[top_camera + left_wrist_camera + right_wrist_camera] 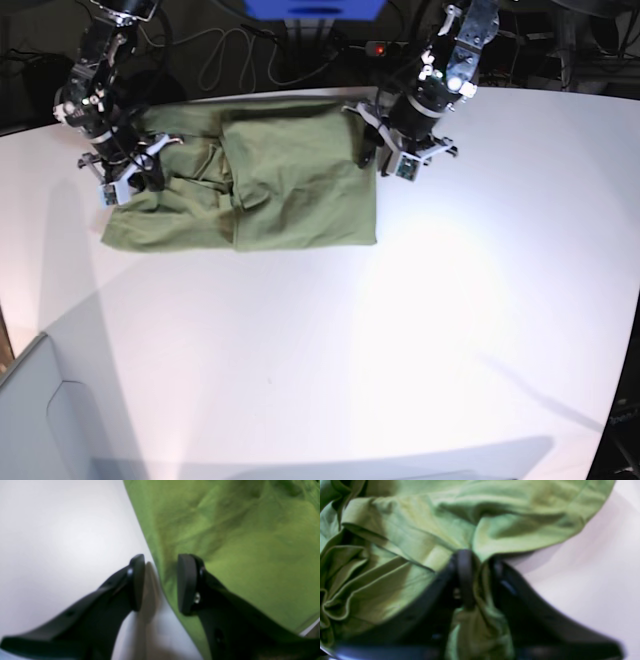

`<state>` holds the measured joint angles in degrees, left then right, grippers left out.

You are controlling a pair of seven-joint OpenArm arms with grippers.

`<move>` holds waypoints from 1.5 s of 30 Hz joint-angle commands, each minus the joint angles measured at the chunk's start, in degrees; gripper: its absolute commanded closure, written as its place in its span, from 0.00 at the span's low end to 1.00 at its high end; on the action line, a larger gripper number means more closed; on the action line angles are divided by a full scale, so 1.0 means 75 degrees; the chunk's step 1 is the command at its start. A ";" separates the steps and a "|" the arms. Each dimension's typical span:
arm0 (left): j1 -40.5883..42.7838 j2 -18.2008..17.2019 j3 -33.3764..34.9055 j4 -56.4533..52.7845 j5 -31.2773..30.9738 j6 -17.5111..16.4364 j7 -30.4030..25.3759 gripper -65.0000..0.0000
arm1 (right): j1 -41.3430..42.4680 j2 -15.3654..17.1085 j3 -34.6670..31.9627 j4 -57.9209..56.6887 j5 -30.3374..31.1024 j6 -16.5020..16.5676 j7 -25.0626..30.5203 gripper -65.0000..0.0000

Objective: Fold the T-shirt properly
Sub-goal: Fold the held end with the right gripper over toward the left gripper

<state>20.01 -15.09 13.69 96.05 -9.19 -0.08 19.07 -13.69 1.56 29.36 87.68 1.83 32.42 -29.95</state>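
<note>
The olive-green T-shirt (290, 190) lies partly folded on the white table (400, 330) at the back left, with its left part rumpled. My right gripper (130, 185) stands at the shirt's left edge; in the right wrist view it (480, 580) is shut on a bunched fold of the T-shirt (407, 542). My left gripper (385, 160) is at the shirt's right edge. In the left wrist view it (160, 580) is open, one finger over the bare table and the other over the T-shirt (237, 542), with the cloth's edge running between them.
Cables and dark equipment (300, 40) sit behind the table's far edge. A grey container (30, 420) stands at the near left corner. Bare white table stretches in front of and to the right of the shirt.
</note>
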 commanded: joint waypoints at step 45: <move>0.0421 -0.0021 0.0009 0.0093 -0.0035 0.0016 -0.0028 0.68 | 0.1152 -0.0273 -0.6336 0.0471 -0.0214 -0.0672 -0.0079 1.00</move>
<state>22.55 -15.09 13.69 96.33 -9.19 -0.05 17.56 -5.30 -0.03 -18.02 90.35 -1.04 27.88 -31.90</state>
